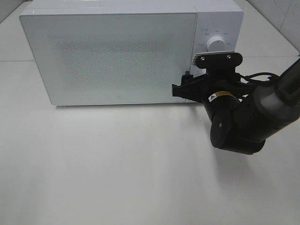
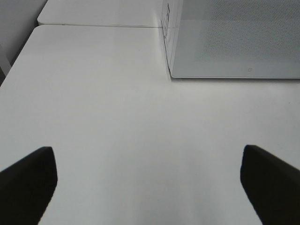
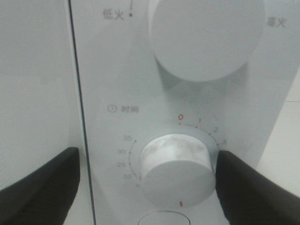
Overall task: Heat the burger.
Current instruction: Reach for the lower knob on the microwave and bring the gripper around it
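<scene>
Nearest, the white bench (image 1: 117,178) lies bare and wide in front of the microwave (image 1: 122,56), giving free room across its whole front strip. The left tool (image 2: 147,157) hangs open over that bare surface, its two dark fingers (image 2: 28,183) spread far apart and gripping nothing. The microwave's lower front corner is well ahead of it, and the bench's side edge runs along one flank.

Further in, the right arm (image 1: 255,117) reaches across to the microwave's control panel. The right tool (image 3: 147,157) is open around the lower dial (image 3: 176,168). One finger sits just beside the dial's rim; the other stands apart from it, near the dark seam (image 3: 77,93) where the door meets the panel. Beyond it is the larger upper dial (image 3: 206,37).

The frosted door (image 1: 112,51) is closed flush. The burger shows in no view, so its place cannot be told.
</scene>
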Controlling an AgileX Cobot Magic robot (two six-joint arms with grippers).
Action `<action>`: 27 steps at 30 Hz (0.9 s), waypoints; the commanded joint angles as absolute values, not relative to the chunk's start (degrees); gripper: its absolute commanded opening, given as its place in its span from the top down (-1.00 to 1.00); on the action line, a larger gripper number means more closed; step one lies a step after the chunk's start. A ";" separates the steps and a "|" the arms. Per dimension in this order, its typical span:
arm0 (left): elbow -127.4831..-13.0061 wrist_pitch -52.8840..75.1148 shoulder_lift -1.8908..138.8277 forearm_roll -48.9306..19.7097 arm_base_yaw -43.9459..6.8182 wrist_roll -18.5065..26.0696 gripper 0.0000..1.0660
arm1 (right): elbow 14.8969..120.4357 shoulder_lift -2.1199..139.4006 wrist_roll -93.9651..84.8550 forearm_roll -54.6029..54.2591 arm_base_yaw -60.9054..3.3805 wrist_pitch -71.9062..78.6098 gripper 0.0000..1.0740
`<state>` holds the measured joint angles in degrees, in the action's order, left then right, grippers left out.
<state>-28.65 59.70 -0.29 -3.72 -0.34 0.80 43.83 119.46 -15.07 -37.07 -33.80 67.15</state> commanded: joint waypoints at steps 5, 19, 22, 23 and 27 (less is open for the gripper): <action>-28.48 59.36 -1.78 -4.13 -0.34 0.92 -0.89 | 44.40 118.14 -14.95 -37.07 -33.63 70.07 -0.34; -28.48 59.36 -1.78 -4.13 -0.34 0.92 -0.89 | 44.40 118.14 -14.90 -37.01 -33.58 68.75 0.48; -28.48 59.36 -1.78 -4.13 -0.34 0.92 -0.89 | 44.40 118.14 -14.44 -35.64 -33.52 68.18 0.82; -28.48 59.36 -1.78 -4.13 -0.34 0.92 -0.89 | 44.40 118.14 -14.04 -35.24 -33.46 67.55 0.96; -28.48 59.36 -1.78 -4.13 -0.34 0.92 -0.89 | 44.40 118.14 -12.32 -35.29 -33.46 67.21 1.00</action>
